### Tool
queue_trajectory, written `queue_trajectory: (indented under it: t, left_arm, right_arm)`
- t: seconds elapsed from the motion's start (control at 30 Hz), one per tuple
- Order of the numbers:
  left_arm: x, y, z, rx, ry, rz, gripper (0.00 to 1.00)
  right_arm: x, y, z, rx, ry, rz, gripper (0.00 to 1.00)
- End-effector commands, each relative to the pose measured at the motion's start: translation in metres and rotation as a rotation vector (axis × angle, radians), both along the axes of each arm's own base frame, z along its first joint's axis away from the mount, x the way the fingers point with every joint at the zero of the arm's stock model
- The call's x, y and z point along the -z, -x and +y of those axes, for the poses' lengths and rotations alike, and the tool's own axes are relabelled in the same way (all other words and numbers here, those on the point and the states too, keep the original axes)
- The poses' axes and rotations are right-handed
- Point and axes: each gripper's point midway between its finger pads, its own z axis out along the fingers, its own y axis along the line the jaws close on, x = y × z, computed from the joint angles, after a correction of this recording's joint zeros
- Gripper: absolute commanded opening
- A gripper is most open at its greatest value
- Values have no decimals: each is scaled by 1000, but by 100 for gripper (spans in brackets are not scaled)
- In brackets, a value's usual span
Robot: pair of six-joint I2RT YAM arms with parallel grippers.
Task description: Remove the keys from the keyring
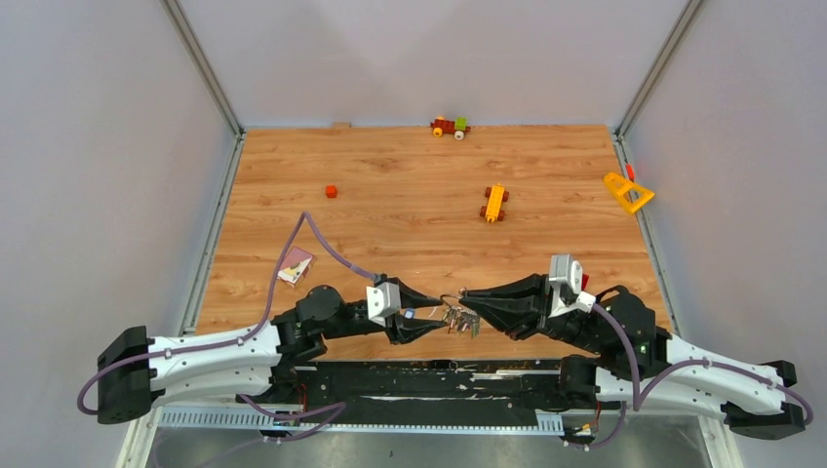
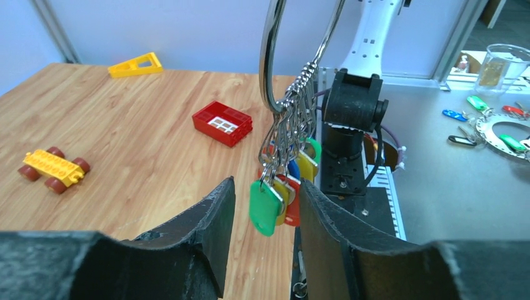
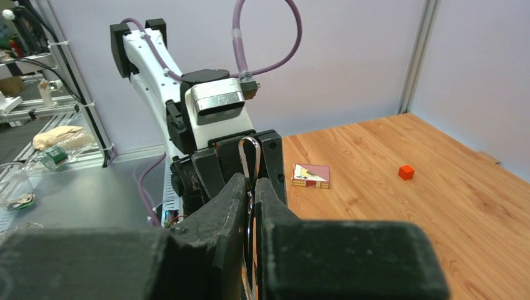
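Right claw (image 3: 252,187) is pinching the keyring (image 2: 267,62) above the table's (image 1: 410,195) six o'clock edge. Left claw (image 2: 267,187) is partly open at the hanging keys (image 2: 265,209). Apparently some removed already.

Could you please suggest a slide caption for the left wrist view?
Coloured-tag keys hang from the keyring, seen between the fingers of the open left pincer.

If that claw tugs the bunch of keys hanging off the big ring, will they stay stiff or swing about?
Probably floppy: the keys hang loose from small linked rings on the keyring, so they would likely swing. The plastic tags look smooth, perhaps slippery. The keyring looks like stiff wire, pinched by the right gripper.
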Motion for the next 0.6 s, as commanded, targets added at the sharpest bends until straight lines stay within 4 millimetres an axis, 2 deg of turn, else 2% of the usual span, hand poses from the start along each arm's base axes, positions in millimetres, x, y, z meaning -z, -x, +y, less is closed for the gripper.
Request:
queue_trajectory:
  t: [0.0, 0.3, 0.57]
  left_arm:
    - [-16, 11, -6, 71, 67, -15, 48]
    - [-8, 15, -12, 102, 41, 0, 31]
    - [-4, 17, -12, 115, 15, 9, 1]
  right_arm:
    - [-50, 14, -11, -62, -146, -46, 0]
    - [-54, 18, -8, -85, -156, -55, 0]
    - [-56, 19, -11, -84, -162, -55, 0]
